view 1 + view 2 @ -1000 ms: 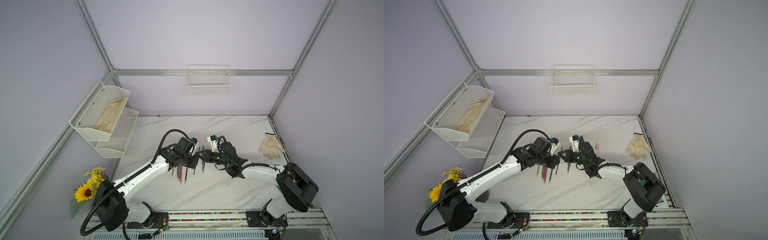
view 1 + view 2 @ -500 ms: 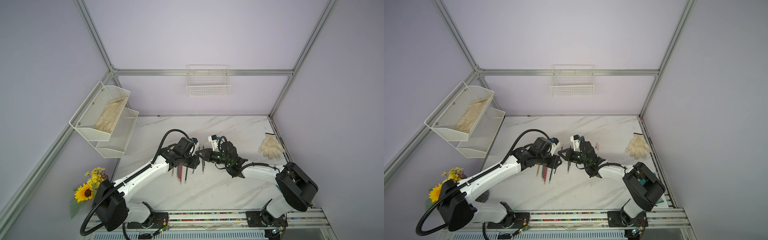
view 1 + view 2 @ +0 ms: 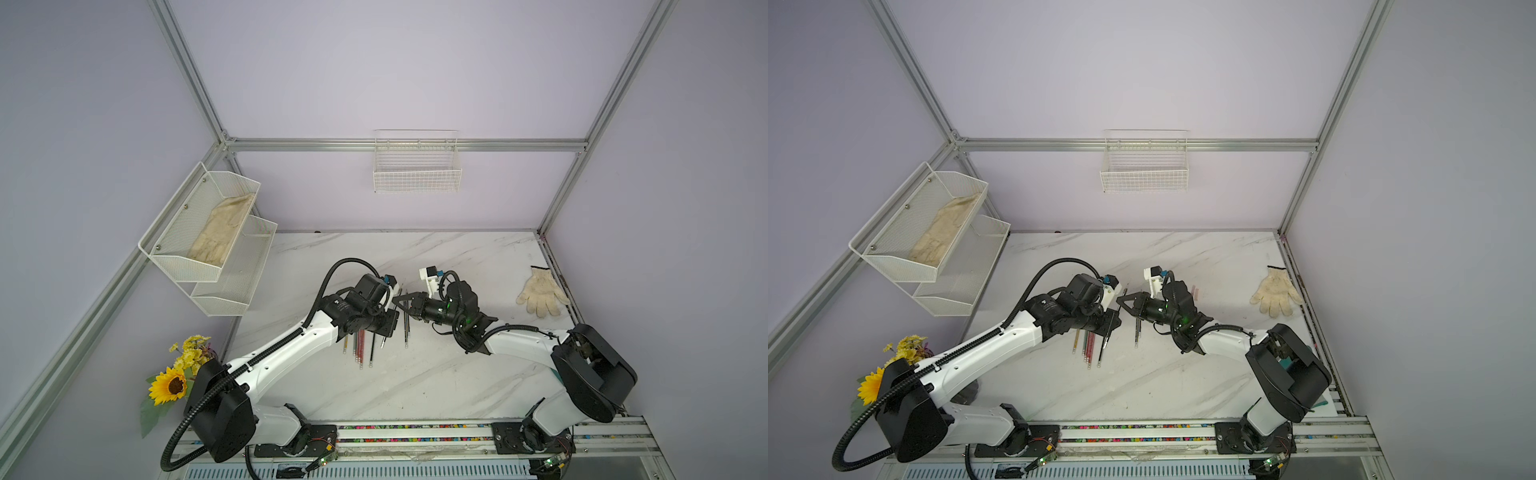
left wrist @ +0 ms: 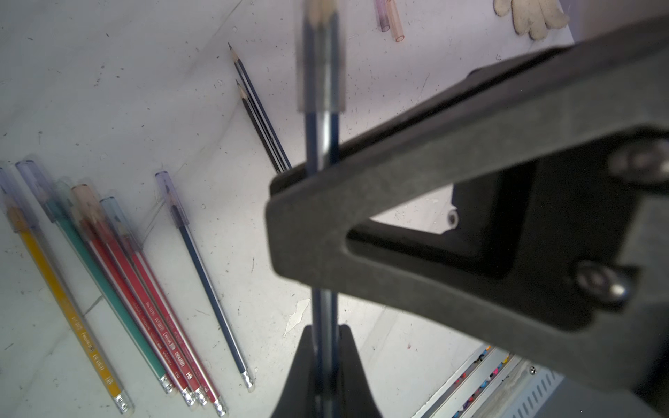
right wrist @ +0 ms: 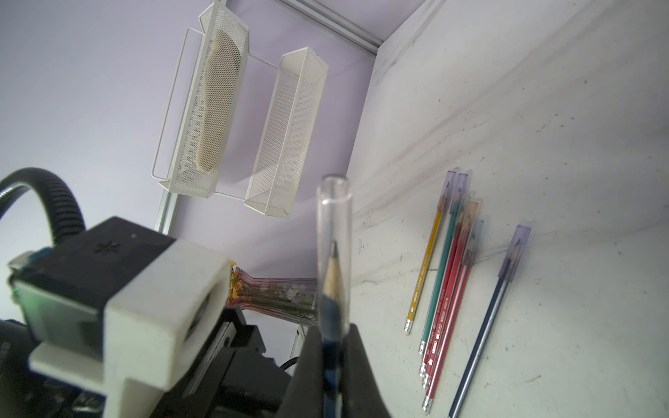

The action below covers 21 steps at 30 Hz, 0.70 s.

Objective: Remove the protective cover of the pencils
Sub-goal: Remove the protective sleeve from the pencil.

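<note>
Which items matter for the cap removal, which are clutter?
Job: blue pencil in clear plastic cap, held; capped coloured pencils lying loose; two bare dark pencils; two loose pinkish clear caps.
Clutter: white knit glove; white wire basket; yellow sunflower bunch.

Count on inspection: six capped pencils (image 4: pixel 112 298) lying, two bare pencils (image 4: pixel 253 94), one held pencil (image 4: pixel 320 137), two loose caps (image 4: pixel 394 21), two gloves (image 3: pixel 540 291).

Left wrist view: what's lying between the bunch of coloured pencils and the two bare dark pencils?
One dark blue pencil, its cap on, apart from both; the left wrist view shows it.
</note>
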Available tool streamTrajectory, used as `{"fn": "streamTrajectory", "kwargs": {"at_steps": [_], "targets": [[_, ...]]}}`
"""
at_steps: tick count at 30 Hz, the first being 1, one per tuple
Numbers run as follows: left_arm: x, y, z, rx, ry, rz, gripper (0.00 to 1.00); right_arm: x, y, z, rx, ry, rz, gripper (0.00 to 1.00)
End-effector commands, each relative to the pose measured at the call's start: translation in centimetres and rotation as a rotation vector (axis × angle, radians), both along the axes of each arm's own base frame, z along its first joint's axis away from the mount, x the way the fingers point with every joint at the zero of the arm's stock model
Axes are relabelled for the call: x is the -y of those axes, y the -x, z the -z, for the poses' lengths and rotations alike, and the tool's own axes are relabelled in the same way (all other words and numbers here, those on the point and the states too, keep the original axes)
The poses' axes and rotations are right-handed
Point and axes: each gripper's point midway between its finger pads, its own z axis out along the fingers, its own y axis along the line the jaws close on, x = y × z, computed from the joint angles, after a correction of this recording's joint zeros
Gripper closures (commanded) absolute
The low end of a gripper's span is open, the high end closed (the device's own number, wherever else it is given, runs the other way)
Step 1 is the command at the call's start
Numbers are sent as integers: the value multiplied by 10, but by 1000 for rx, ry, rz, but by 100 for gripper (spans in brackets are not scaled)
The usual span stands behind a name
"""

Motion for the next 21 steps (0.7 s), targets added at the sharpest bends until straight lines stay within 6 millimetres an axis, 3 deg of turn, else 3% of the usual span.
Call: {"fn": "streamTrajectory", "kwargs": {"at_steps": [1,4,5,12,17,21], "targets": [[4,-4,-10,29,24,12,100,0,2,-8,5,-38,-15,99],[0,-5,-8,35,6,-2,100,-2,5,-10,11,-37,-34,61],[-3,-7,-7,37,-6,-12,100,-2,5,-8,2,-32,-37,58],[-12,-19,-15,80,-38,-52,100,14,22,11,-76,40,-24,56],[-15,-6,-16,60,-29,0,100,34,30,-10,6,121,6,55],[-2,15,-13,35,19,158,100,39,26,-24,79,183,4,58]]}}
